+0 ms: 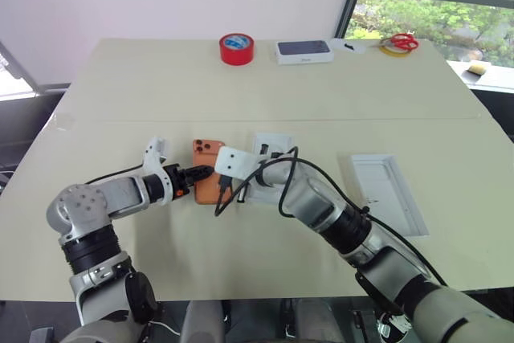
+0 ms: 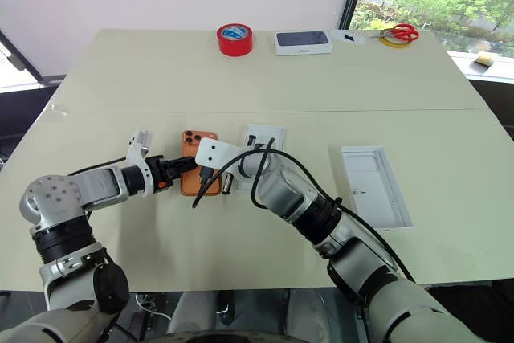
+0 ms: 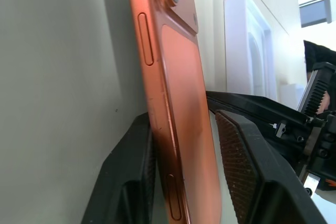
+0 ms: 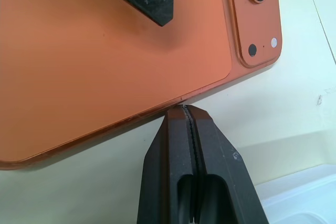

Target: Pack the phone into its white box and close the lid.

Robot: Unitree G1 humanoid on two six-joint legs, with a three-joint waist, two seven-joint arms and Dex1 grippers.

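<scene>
- Phone (image 1: 207, 180) lying camera-side up on tabletop (image 1: 265, 94), just left of the white box (image 1: 269, 150).
- Left hand (image 3: 186, 177) straddling phone's edge, fingers not yet clamped.
- Right hand (image 4: 188, 115) pressed together, tips against phone's other edge.
- Lid (image 1: 389, 192) well right of phone.

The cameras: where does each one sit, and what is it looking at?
Left eye and right eye: on the head, looking down over both arms at the table and the phone.
Left wrist: on the left arm, looking along the left hand, its fingers on either side of the phone's edge.
Right wrist: on the right arm, looking along the shut right hand, tips at the phone's edge.
All views share the phone.
</scene>
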